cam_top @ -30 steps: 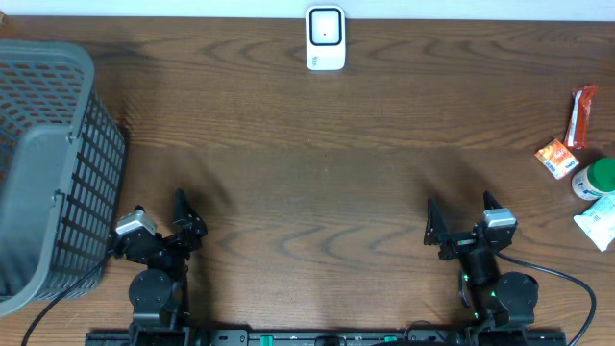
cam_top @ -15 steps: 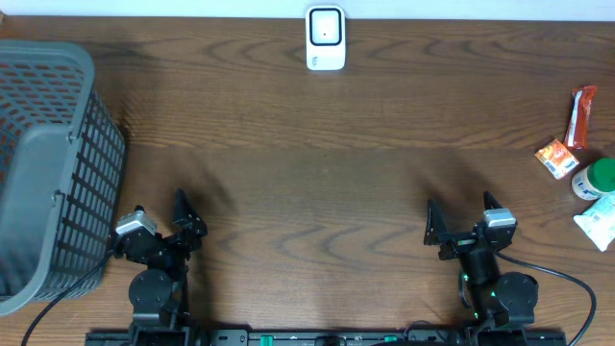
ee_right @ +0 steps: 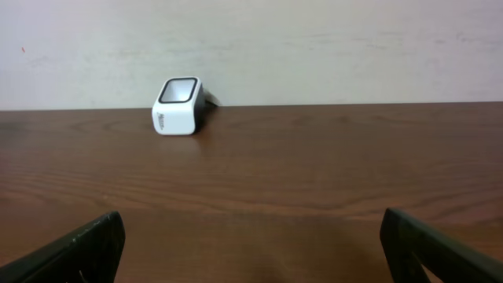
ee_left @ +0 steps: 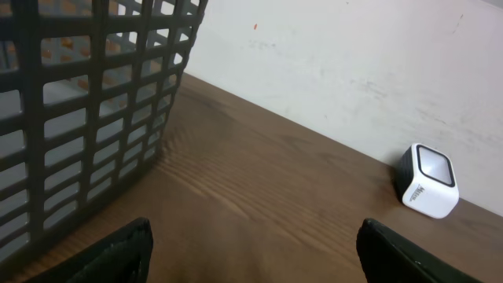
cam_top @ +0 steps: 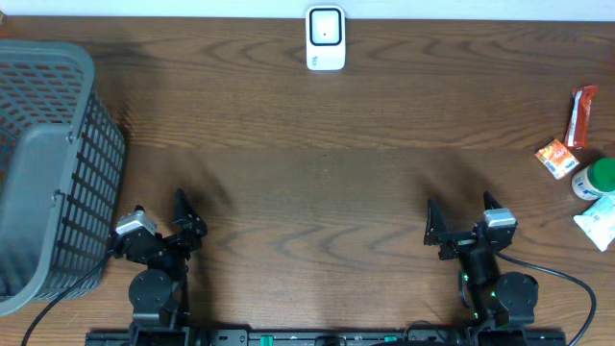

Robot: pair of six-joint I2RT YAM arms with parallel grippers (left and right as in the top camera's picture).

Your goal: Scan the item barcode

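A white barcode scanner (cam_top: pixel 326 38) stands at the table's far edge, its window facing up; it also shows in the left wrist view (ee_left: pixel 427 180) and the right wrist view (ee_right: pixel 178 105). The items lie at the far right: a red packet (cam_top: pixel 582 115), a small orange packet (cam_top: pixel 555 157), a green-capped bottle (cam_top: pixel 596 178) and a white pouch (cam_top: pixel 601 219). My left gripper (cam_top: pixel 160 211) (ee_left: pixel 254 236) is open over bare wood near the front edge. My right gripper (cam_top: pixel 461 216) (ee_right: pixel 251 228) is open too, with nothing between its fingers, well left of the items.
A tall grey mesh basket (cam_top: pixel 48 163) fills the left side, close to my left arm; its wall (ee_left: pixel 78 102) looms in the left wrist view. A pale wall runs behind the table's far edge.
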